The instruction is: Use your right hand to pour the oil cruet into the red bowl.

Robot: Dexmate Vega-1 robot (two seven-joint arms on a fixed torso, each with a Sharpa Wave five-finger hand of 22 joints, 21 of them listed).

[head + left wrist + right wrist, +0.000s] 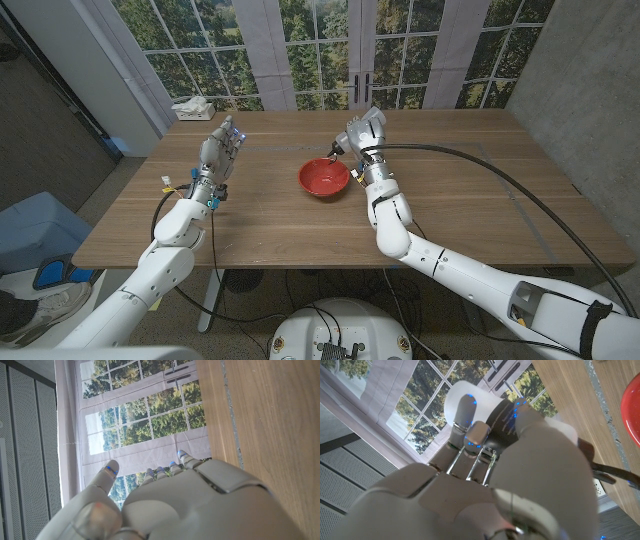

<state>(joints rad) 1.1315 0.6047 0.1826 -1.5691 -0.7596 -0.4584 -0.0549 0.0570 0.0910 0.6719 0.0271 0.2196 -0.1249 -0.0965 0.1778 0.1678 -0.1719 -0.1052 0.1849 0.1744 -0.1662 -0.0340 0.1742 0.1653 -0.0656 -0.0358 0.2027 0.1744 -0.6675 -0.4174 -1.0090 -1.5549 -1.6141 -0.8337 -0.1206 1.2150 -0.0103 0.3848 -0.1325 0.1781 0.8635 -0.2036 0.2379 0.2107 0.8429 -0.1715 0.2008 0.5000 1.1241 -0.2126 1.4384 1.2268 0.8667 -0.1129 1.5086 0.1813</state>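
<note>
The red bowl [324,178] sits on the wooden table [470,200] near its middle; its rim also shows in the right wrist view [633,405]. My right hand [363,132] is raised just behind and to the right of the bowl and grips the oil cruet [341,146], which tilts toward the bowl. In the right wrist view my fingers [470,420] wrap a pale cruet [462,395] with a dark band. No stream of oil is discernible. My left hand [220,150] stands upright over the table's left part, fingers apart, holding nothing; its palm side shows in the left wrist view [200,505].
A white tissue box [192,108] lies at the table's far left corner. A black cable [480,165] runs from my right wrist across the right half of the table. A blue seat [30,230] stands off the left edge.
</note>
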